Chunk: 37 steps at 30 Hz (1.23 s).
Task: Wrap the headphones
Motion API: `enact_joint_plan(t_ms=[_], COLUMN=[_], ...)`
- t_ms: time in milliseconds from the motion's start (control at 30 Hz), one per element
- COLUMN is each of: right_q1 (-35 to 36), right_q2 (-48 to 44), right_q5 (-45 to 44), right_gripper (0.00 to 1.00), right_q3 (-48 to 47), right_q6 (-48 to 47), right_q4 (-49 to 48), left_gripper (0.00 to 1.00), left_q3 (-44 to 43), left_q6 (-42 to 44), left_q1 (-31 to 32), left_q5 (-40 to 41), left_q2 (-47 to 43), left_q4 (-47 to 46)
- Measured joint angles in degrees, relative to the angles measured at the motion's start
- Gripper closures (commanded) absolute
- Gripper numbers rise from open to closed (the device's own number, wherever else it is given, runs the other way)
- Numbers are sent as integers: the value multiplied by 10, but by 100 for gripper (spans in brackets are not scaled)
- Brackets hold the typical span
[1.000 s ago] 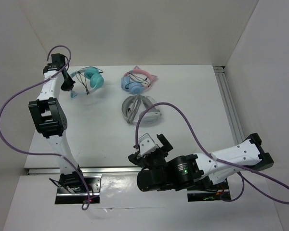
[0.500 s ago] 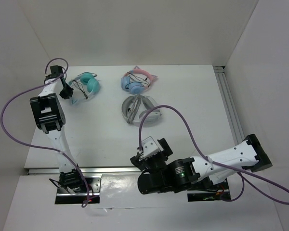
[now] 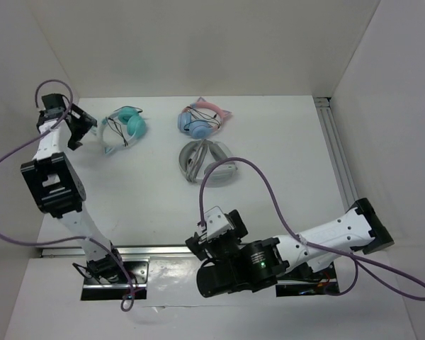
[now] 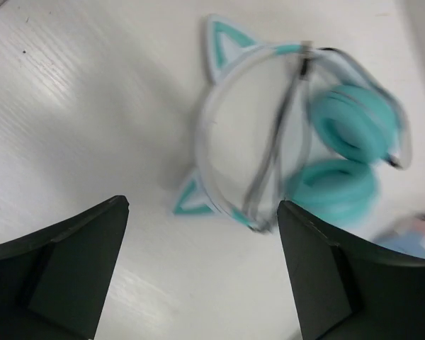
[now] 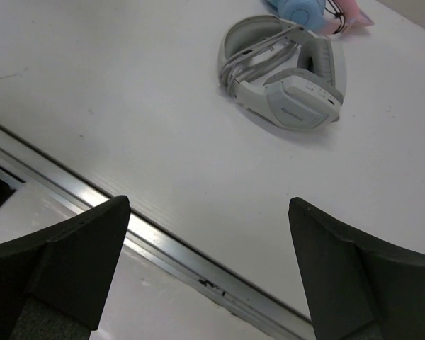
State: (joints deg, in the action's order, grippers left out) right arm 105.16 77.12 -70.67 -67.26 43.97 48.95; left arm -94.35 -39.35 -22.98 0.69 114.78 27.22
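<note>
Close to our bases, the right end effector (image 3: 223, 221) hangs over the near edge of the desk (image 3: 290, 163), its fingers spread wide and empty. Beyond it lie the grey-white headphones (image 3: 207, 161). Farther back on the left, the headphones (image 3: 125, 127) rest flat on the desk, teal cups side by side, with black cable strands crossing the headband's opening. Our left end effector (image 3: 78, 127) stands just to their left, fingers apart and holding nothing. The blue-and-pink cat-ear headphones (image 3: 202, 119) sit at the back.

We judge this a release. We should back away straight and high, so that no finger catches a strand and undoes the wrap.

A second ago the left fingers were pinched together against the headband. They have since let go and drawn off leftward, and the headphones have shifted slightly left.
</note>
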Motion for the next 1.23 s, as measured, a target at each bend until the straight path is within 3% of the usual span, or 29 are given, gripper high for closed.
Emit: enact_joint_plan(t_ms=[133, 200, 400, 533, 667, 867, 1233], right_q1=[5, 8, 10, 10, 10, 10, -3], right_q2=[-3, -14, -88, -146, -223, -311, -290], right_q5=[1, 0, -4, -3, 7, 14, 26], right_gripper=[0, 0, 0, 0, 0, 0, 0], right_q3=[-56, -75, -96, -106, -94, -52, -44], right_q6=[38, 55, 118, 143, 148, 156, 147], right_q4=[34, 46, 145, 200, 223, 245, 251], left_gripper=[1, 1, 1, 1, 1, 1, 1], left_q3=[41, 93, 256, 266, 300, 385, 405], left_q6=[-12, -10, 36, 75, 108, 124, 124], left_q1=[-4, 13, 162, 179, 179, 208, 214], left_q5=[-43, -67, -117, -109, -104, -101, -86], left_q2=[-151, -274, -711, -879, -946, -961, -975], left_q4=[6, -6, 12, 91, 190, 282, 307])
